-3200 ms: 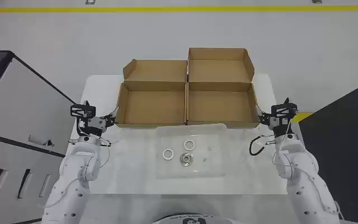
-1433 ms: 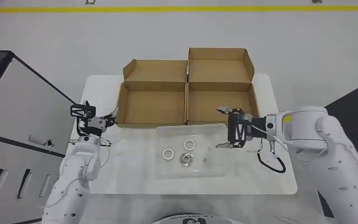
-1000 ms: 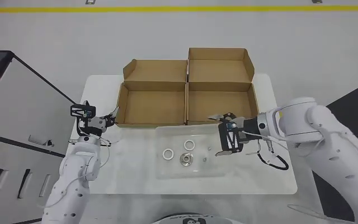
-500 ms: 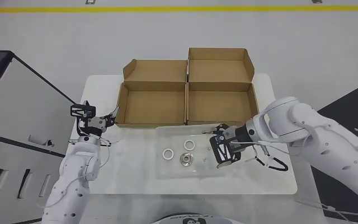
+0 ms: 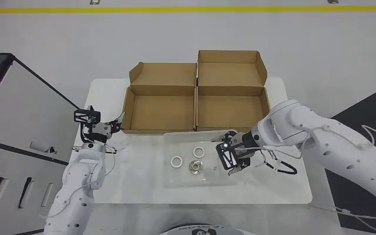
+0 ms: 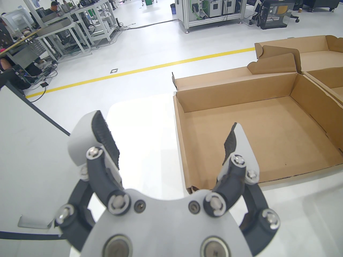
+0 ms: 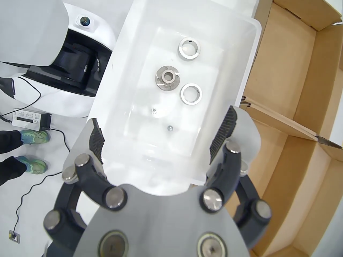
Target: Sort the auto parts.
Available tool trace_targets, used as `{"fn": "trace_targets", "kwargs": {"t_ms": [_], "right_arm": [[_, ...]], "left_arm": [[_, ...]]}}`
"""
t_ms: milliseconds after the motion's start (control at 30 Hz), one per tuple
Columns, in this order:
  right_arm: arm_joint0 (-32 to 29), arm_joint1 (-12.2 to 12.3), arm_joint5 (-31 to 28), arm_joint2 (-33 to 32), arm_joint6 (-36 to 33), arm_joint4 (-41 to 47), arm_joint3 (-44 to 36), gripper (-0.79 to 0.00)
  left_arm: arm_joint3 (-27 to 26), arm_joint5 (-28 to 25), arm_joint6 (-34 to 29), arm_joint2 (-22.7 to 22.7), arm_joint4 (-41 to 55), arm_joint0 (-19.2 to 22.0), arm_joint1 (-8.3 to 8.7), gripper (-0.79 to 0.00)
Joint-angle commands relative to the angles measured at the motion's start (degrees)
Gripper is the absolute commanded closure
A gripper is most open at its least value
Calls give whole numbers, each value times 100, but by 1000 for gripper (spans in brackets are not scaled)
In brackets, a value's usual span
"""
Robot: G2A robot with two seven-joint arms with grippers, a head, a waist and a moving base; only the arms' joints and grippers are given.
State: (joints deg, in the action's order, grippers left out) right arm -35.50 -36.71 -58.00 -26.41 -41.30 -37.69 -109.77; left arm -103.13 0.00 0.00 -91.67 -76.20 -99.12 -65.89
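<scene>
A clear plastic tray (image 5: 170,176) lies on the white table in front of two open cardboard boxes (image 5: 161,111) (image 5: 231,110). In it are two metal rings (image 5: 175,161) (image 5: 199,152), a flanged hub (image 5: 195,168) and two tiny parts (image 5: 219,156) (image 5: 214,167). My right gripper (image 5: 228,154) hangs open over the tray's right part, above the tiny parts (image 7: 169,128) (image 7: 154,111), with the hub (image 7: 167,78) and rings (image 7: 191,93) (image 7: 189,48) beyond it. My left gripper (image 5: 120,123) stands open and empty by the left box's (image 6: 254,135) outer wall.
Both boxes are empty, with their lids folded back away from me. A grey panel (image 5: 23,106) stands off the table's left side. Bare table surface (image 5: 276,182) lies to the right of the tray, under the right arm's cable.
The right arm has swung in from the table's right edge, leftward over the tray, staying open. The left arm and the parts have not moved.
</scene>
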Motion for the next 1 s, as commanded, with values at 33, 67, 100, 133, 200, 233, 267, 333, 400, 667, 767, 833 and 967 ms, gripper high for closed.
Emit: {"fn": "trace_targets", "kwargs": {"t_ms": [33,67,100,133,200,233,267,333,400,667,767,833,967], "right_arm": [[116,-30,0,213,187,-173,89,-785],[141,-38,0,257,229,-221,112,-785],[186,-57,0,344,329,-307,158,-785],[207,-67,0,388,374,-352,183,-785],[278,-105,0,549,532,-509,247,-785],[309,-121,0,621,592,-575,273,-785],[342,-138,0,690,652,-641,301,-785],[401,-164,0,799,754,-773,346,-785],[470,-198,0,944,904,-936,426,-785],[640,-334,0,1395,1356,-1498,725,-785],[686,-395,0,1523,1485,-1676,842,-785],[735,-457,0,1616,1586,-1829,934,-785],[715,-571,0,1667,1730,-2029,1064,-785]], "left_arm": [[0,0,0,0,0,0,0,-785],[0,0,0,0,0,0,0,-785],[0,0,0,0,0,0,0,-785],[0,0,0,0,0,0,0,-785],[0,0,0,0,0,0,0,-785],[0,0,0,0,0,0,0,-785],[0,0,0,0,0,0,0,-785],[0,0,0,0,0,0,0,-785],[0,0,0,0,0,0,0,-785],[0,0,0,0,0,0,0,-785],[0,0,0,0,0,0,0,-785],[0,0,0,0,0,0,0,-785],[0,0,0,0,0,0,0,-785]]}}
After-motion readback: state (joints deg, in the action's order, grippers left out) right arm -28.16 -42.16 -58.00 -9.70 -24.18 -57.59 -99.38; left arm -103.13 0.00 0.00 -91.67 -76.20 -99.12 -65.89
